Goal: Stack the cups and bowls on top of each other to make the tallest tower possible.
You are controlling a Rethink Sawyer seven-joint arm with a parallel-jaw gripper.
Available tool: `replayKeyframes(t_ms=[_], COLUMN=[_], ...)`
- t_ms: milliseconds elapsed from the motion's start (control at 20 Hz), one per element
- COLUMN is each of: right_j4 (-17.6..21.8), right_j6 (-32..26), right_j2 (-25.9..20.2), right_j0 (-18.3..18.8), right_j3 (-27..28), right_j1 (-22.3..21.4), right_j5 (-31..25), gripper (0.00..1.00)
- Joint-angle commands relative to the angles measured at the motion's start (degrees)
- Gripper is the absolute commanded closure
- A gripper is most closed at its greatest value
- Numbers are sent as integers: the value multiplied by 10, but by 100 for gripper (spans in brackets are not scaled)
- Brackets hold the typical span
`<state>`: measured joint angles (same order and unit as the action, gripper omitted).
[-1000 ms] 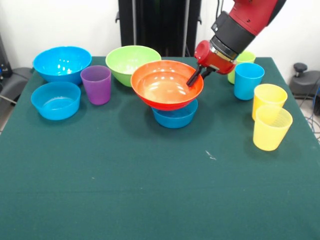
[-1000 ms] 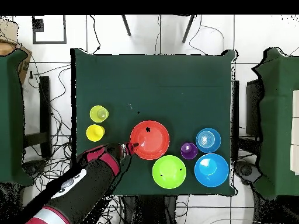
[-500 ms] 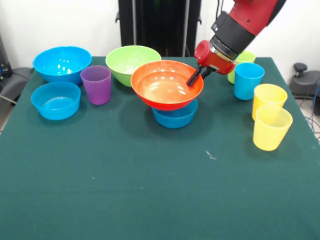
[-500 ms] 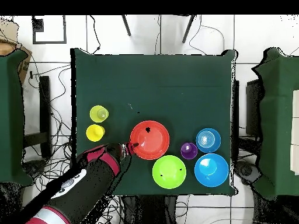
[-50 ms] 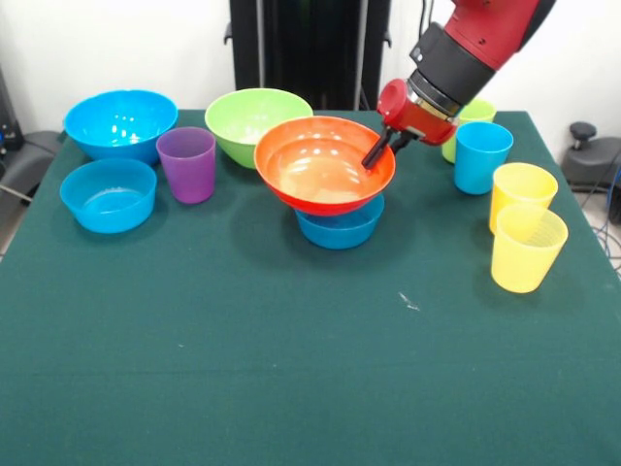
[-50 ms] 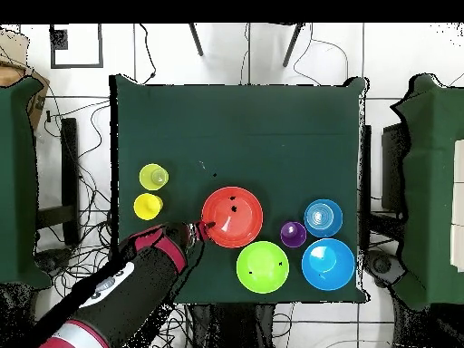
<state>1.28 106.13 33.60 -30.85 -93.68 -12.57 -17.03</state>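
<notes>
The wide orange bowl (image 5: 315, 170) (image 6: 232, 217) is held just above a small blue bowl (image 5: 340, 228) at mid-table. My gripper (image 5: 374, 155) (image 6: 201, 228) grips the orange bowl's right rim, one dark finger inside the bowl. To the left stand the purple cup (image 5: 186, 163), a lime green bowl (image 5: 247, 116), a large blue bowl (image 5: 120, 121) and another small blue bowl (image 5: 108, 194). On the right are a blue cup (image 5: 481, 155), a lime green cup (image 5: 473, 112) partly behind my arm, and two yellow cups (image 5: 522, 189) (image 5: 527, 250).
A green cloth covers the table (image 5: 291, 369). In the overhead view, other green tables (image 6: 18, 181) (image 6: 435, 181) flank it, and cables lie on the floor around it. A small white speck (image 5: 409, 303) lies on the cloth near the middle.
</notes>
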Motion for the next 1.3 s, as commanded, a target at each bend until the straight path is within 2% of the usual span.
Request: replayKeyframes(t_ms=[50,1300], right_j4=[-19,-20], right_j6=[87,89], right_j2=[-74,-72], right_j0=[8,12], right_j3=[46,57], right_j1=[36,41], right_j5=[-11,-11], gripper=[100,100])
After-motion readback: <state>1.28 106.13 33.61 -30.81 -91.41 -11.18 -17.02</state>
